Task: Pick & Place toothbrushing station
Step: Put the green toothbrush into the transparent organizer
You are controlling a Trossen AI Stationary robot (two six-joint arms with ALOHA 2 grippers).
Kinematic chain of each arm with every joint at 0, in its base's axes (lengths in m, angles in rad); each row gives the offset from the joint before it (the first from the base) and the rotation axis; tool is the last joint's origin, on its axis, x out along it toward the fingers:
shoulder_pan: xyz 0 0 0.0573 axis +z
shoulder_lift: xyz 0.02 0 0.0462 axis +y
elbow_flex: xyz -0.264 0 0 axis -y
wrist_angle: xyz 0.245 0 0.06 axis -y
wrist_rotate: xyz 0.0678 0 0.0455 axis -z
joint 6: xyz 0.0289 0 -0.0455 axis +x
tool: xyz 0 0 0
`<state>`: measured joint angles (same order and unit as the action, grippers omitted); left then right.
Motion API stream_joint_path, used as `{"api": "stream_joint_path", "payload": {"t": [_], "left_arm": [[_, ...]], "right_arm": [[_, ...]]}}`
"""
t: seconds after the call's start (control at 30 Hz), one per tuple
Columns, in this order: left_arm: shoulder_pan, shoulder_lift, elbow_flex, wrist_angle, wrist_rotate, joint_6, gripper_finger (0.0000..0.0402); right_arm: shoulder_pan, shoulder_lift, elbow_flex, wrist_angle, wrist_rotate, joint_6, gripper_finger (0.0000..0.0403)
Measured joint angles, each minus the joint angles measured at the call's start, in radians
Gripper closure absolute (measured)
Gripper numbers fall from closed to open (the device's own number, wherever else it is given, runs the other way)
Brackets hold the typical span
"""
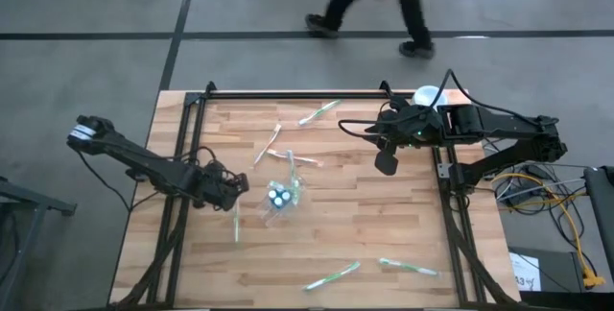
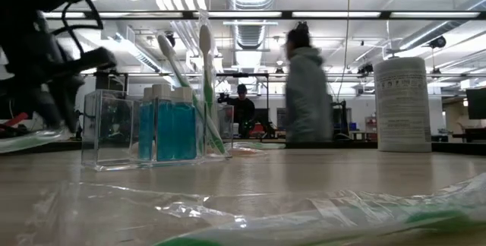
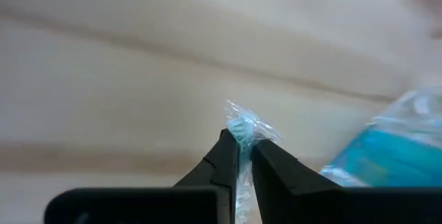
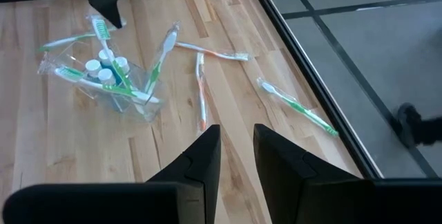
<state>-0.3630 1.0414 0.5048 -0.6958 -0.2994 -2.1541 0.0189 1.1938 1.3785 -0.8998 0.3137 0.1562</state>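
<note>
1. The left gripper (image 3: 238, 156) is closed on a wrapped toothbrush (image 3: 242, 128), pinched near its head end; in the high view this brush (image 1: 236, 223) hangs over the table (image 1: 384, 225) just beside the holder (image 1: 281, 196).
2. The grip is on crinkled wrapping at one end only, so the brush could slip or swing while lifted; the wrapper could also tear or pull free.
3. The holder is clear plastic and looks light. It could be pushed or tipped if the brush is driven against its wall, since brushes and blue bottles (image 2: 168, 128) already stand in it.
4. The long tail of the held brush could sweep the loose brush (image 1: 303, 160) lying by the holder.
5. The right gripper (image 4: 231, 156) hangs slightly parted and empty over the far right part of the table, well apart from the holder, so a clash of arms seems unlikely for now.
6. Open wood is seen in the middle and near side; further brushes (image 1: 333, 275) lie near the front edge and one (image 1: 318, 112) near the far edge.
7. The side rail (image 1: 182, 157) runs close behind the left arm, leaving little room there.
</note>
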Motion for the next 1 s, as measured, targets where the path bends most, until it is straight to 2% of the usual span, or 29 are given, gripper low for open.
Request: {"api": "stream_joint_path", "payload": {"t": [0.13,0.33,0.6,0.8,1.0], "left_arm": [[0.0,-0.011,0.041,-0.023,-0.106,0.069,0.037],[0.0,-0.056,0.144,-0.169,-0.283,0.162,0.0368],[0.0,-0.094,0.298,-0.23,-0.545,0.475,0.0371],[-0.001,-0.101,0.345,-0.112,-0.683,0.814,0.0369],[-0.001,-0.118,0.344,0.057,-0.704,1.076,0.037]], "right_arm": [[0.0,0.0,0.0,0.0,0.0,0.0,0.0321],[0.001,0.0,0.0,0.0,0.0,0.0,0.0321],[0.001,0.0,0.0,0.0,0.0,0.0,0.0321],[0.001,0.0,0.0,0.0,0.0,0.0,0.0321],[0.0,0.0,0.0,0.0,0.0,0.0,0.0321]]}}
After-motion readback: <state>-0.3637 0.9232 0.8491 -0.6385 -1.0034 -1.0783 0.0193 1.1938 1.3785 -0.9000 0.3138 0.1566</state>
